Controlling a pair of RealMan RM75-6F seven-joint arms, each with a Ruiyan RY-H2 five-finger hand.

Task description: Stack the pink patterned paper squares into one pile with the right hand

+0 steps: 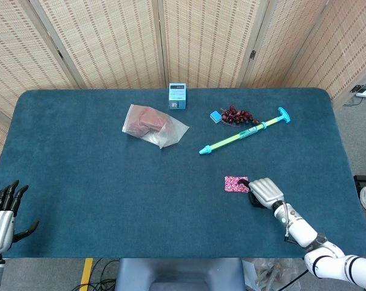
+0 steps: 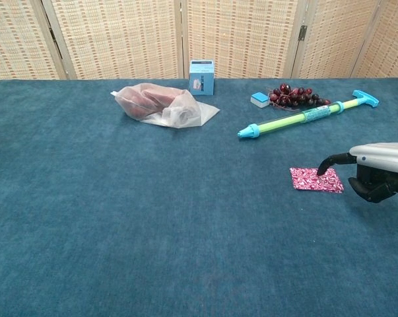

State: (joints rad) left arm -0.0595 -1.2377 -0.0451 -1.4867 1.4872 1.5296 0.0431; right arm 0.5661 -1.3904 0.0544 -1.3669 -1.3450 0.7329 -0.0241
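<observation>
Apparently only one pink paper pile (image 1: 235, 183) shows; my right hand (image 1: 264, 192) holds nothing, one fingertip on its edge.

Bare blue table (image 1: 110, 194) left of and in front of right hand (image 1: 264, 192): wide passage. Beyond hand, blocking: green-blue pump (image 1: 244, 131), grapes (image 1: 237, 115). Farther left: plastic bag (image 1: 152, 124), small blue box (image 1: 177, 96).
</observation>
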